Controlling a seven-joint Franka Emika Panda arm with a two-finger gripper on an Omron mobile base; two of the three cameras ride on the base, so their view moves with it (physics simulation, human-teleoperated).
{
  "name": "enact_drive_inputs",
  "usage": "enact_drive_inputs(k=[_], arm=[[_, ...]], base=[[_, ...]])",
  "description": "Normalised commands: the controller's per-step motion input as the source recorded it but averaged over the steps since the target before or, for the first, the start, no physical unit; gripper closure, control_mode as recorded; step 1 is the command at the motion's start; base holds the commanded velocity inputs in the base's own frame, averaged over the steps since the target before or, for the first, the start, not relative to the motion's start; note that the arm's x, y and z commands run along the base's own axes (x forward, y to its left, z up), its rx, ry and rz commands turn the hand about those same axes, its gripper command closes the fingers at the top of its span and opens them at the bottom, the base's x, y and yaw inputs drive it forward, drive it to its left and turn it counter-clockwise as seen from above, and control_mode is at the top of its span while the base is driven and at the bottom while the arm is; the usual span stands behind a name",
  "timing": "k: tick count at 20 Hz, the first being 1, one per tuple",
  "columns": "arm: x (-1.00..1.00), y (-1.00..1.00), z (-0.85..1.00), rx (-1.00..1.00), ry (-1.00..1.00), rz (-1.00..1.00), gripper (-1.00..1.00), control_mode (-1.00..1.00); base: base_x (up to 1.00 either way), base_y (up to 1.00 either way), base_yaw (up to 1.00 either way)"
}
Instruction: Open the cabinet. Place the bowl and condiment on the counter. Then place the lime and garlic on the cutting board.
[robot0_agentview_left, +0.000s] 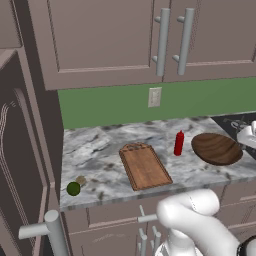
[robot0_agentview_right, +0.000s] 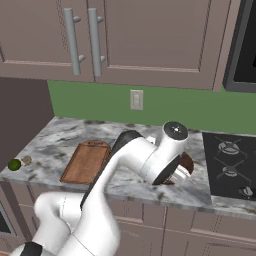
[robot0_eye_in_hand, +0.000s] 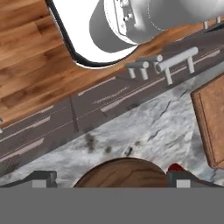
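Observation:
The wooden bowl (robot0_agentview_left: 216, 148) rests on the marble counter (robot0_agentview_left: 100, 150) at the right, with the red condiment bottle (robot0_agentview_left: 179, 143) upright just left of it. In the hand view the bowl (robot0_eye_in_hand: 120, 173) lies under my gripper (robot0_eye_in_hand: 113, 180), which is open, fingertips (robot0_eye_in_hand: 41, 178) wide apart and holding nothing. The gripper (robot0_agentview_left: 248, 134) hangs by the bowl's right rim. The cutting board (robot0_agentview_left: 145, 166) lies bare at mid-counter. Lime (robot0_agentview_left: 73, 188) and garlic (robot0_agentview_left: 81, 180) sit together at the counter's front left corner. The tall cabinet door (robot0_agentview_left: 20, 150) stands swung open on the left.
The door's bar handle (robot0_agentview_left: 50, 230) juts out at the lower left. A black stove (robot0_agentview_right: 230, 160) adjoins the counter on the right. Wall cabinets (robot0_agentview_left: 165, 40) hang overhead. My arm (robot0_agentview_right: 145, 160) hides most of the bowl in the right base view.

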Motion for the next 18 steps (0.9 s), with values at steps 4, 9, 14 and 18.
enact_drive_inputs(k=[4,9,14,18], arm=[[-0.38,0.74,0.11,-0.14,0.00,0.13,-1.00,-1.00],[-0.31,0.77,0.14,-0.14,-0.05,0.16,-1.00,-1.00],[-0.17,0.84,0.10,-0.11,-0.02,0.19,-1.00,-1.00],[-0.08,0.83,0.07,-0.09,0.00,0.20,-1.00,-1.00]], base=[[0.00,0.00,0.00],[0.00,0.00,0.00],[0.00,0.00,0.00],[0.00,0.00,0.00]])
